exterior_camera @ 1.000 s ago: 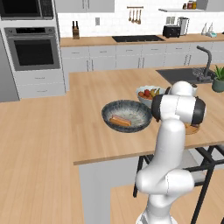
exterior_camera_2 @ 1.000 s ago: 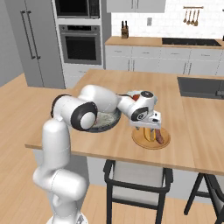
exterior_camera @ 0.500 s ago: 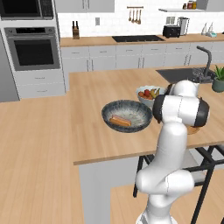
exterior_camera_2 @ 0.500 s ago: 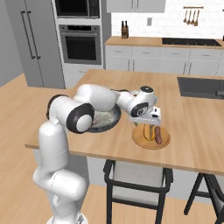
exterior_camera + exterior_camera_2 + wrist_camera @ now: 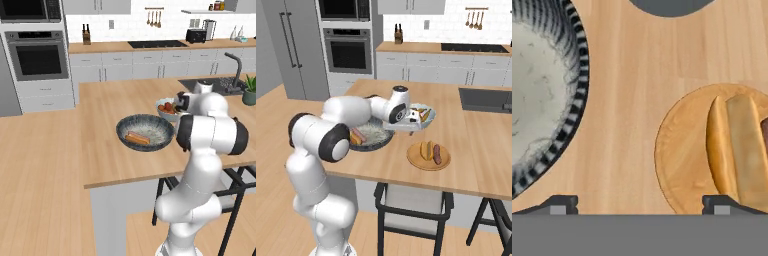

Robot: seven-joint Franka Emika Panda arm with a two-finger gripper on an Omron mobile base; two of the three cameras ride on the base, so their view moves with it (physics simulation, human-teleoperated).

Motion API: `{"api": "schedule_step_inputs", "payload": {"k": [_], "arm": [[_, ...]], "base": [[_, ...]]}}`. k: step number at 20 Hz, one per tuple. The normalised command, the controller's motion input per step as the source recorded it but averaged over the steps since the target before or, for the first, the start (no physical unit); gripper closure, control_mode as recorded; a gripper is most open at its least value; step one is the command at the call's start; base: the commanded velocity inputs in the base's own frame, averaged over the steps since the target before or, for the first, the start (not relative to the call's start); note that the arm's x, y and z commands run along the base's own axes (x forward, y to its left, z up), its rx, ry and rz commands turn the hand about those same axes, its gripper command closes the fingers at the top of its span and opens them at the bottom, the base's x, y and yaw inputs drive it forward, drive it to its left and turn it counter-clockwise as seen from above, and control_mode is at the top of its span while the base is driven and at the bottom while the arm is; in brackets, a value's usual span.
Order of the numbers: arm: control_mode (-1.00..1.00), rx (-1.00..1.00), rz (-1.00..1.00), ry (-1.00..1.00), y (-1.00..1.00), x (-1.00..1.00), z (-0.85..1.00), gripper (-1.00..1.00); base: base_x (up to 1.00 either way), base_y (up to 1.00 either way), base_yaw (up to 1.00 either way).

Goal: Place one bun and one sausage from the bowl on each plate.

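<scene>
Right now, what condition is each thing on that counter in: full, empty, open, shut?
gripper: open, holding nothing, above bare counter between bowl and wooden plate
wooden plate: loaded, one bun and one sausage lying side by side
bowl: a bun lying inside
fruit bowl: filled with fruit

Home kitchen, rendered. Built-in wall oven [image 5: 39,58] with microwave [image 5: 30,8] above, grey cabinets [image 5: 135,66], cooktop [image 5: 155,44] on the back counter, hanging utensils [image 5: 154,17], knife block [image 5: 86,36], sink faucet [image 5: 236,70], steel fridge [image 5: 288,47]. Wooden island counter [image 5: 466,150] with stools [image 5: 412,207].
</scene>
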Motion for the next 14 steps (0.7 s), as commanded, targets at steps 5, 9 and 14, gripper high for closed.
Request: {"api": "schedule_step_inputs", "payload": {"k": [5, 9, 14], "arm": [[-1.0, -0.04, 0.07, 0.0, 1.0, -0.01, 0.28, -1.0], [-1.0, 0.0, 0.26, 0.03, 1.0, 0.19, 0.06, -1.0], [-1.0, -0.01, 0.38, 0.19, 1.0, 0.29, 0.0, -1.0]], "base": [[0.0, 0.0, 0.0], [0.0, 0.0, 0.0], [0.0, 0.0, 0.0]]}}
